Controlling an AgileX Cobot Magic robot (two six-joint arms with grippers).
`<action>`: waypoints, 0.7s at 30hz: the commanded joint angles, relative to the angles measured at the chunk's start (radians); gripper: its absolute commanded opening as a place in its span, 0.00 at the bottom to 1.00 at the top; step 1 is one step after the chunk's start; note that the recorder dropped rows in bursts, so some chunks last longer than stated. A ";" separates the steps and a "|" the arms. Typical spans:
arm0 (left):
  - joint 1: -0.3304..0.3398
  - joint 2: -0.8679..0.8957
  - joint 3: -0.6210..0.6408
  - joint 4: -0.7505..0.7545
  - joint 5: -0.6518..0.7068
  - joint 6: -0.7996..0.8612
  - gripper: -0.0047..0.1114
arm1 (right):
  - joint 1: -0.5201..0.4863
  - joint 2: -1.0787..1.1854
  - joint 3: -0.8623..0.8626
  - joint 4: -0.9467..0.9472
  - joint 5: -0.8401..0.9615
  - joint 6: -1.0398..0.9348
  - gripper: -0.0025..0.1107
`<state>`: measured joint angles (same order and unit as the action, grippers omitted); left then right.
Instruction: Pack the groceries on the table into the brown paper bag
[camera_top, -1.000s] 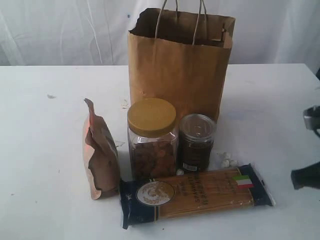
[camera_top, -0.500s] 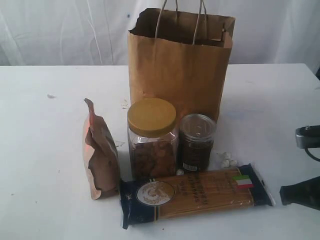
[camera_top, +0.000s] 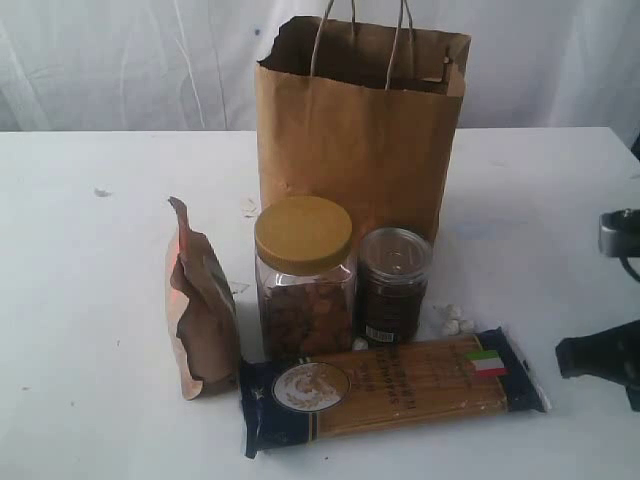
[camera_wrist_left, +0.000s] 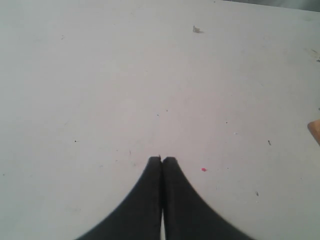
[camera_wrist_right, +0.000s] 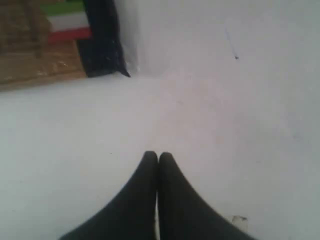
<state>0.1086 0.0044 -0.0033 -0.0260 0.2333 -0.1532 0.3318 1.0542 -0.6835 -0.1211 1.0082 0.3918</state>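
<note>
The brown paper bag (camera_top: 358, 135) stands open at the back of the white table (camera_top: 80, 250). In front of it are the gold-lidded clear jar (camera_top: 304, 277) and the smaller dark jar (camera_top: 392, 284), with the coppery pouch (camera_top: 200, 305) upright to their left. The navy-ended spaghetti pack (camera_top: 392, 388) lies flat along the front; its flag end (camera_wrist_right: 60, 37) shows in the right wrist view. My right gripper (camera_top: 565, 357) (camera_wrist_right: 158, 156) is shut and empty, just right of the pack's end. My left gripper (camera_wrist_left: 162, 159) is shut over bare table, outside the exterior view. The yellow bottle and white-blue carton are out of view.
A few tiny white pellets (camera_top: 454, 319) lie between the dark jar and the spaghetti pack. A small scrap (camera_top: 102, 193) sits on the table's left side, and a red speck (camera_wrist_left: 203, 169) lies near my left gripper.
My right gripper has come in from the right edge toward the spaghetti pack's end, staying at about the same height. The groceries and the bag have not moved.
</note>
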 joint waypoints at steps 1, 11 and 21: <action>-0.004 -0.004 0.003 0.001 -0.002 0.000 0.04 | -0.001 -0.208 -0.006 -0.020 -0.023 -0.053 0.02; -0.004 -0.004 0.003 0.001 -0.002 0.000 0.04 | -0.001 -0.710 0.025 -0.225 -0.129 -0.075 0.02; -0.004 -0.004 0.003 0.001 -0.002 0.000 0.04 | -0.001 -0.891 0.027 -0.447 -0.202 -0.100 0.02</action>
<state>0.1086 0.0044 -0.0033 -0.0260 0.2333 -0.1532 0.3318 0.1652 -0.6649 -0.4762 0.8742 0.3042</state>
